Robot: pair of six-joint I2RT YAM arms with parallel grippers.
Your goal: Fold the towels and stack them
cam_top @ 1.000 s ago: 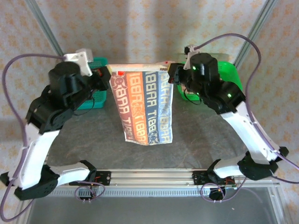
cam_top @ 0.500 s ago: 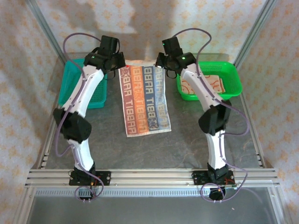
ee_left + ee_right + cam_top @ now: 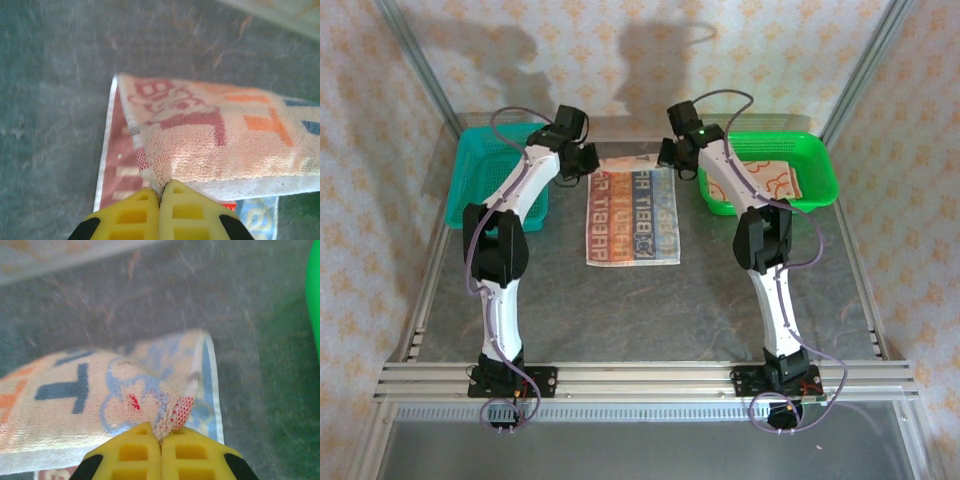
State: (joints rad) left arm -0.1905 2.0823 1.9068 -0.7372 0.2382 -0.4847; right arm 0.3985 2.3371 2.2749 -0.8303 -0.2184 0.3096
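Lowered fuzzy towel's near part now lies flat, rectangular.

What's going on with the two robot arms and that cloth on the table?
Two arms are handling one orange, cream and blue lettered terry towel on the grey table. The left gripper and right gripper each pinch a far corner, the rest lying flat. It sits between a teal mesh basket and a green mesh basket holding another printed cloth.

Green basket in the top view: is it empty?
No, a cream-and-orange towel lies inside the green basket.
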